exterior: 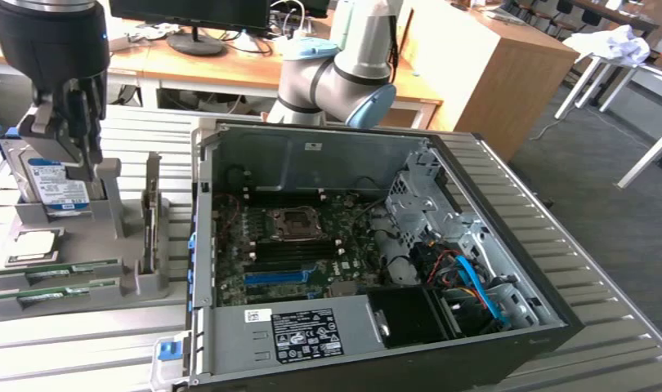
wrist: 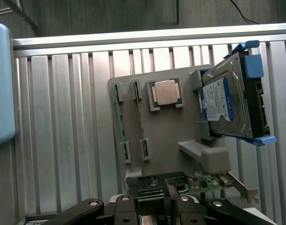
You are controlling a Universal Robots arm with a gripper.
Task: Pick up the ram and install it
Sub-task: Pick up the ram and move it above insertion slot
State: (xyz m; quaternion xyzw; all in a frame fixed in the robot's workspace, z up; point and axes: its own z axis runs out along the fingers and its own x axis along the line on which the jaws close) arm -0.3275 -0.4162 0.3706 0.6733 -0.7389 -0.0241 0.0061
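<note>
Two ram sticks [wrist: 122,126] stand on edge in the slots of a grey holder [wrist: 173,131]; in the exterior view they are thin green strips [exterior: 60,273] at the holder's front. My gripper [exterior: 75,153] hangs high above the holder, near the upright green card, apart from the ram. Its black fingers [wrist: 133,206] stand open with nothing gripped between them, and the gripper [wrist: 152,208] looks straight down on the holder. The open computer case [exterior: 309,155] lies to the exterior view's right, with its motherboard [exterior: 298,245] bare.
The holder also carries a silver processor [wrist: 165,92], a hard drive in a blue frame [wrist: 231,101] and an upright green card [wrist: 189,183]. All of it rests on a ribbed metal table [wrist: 63,131]. The arm's base [exterior: 337,77] rises behind the case.
</note>
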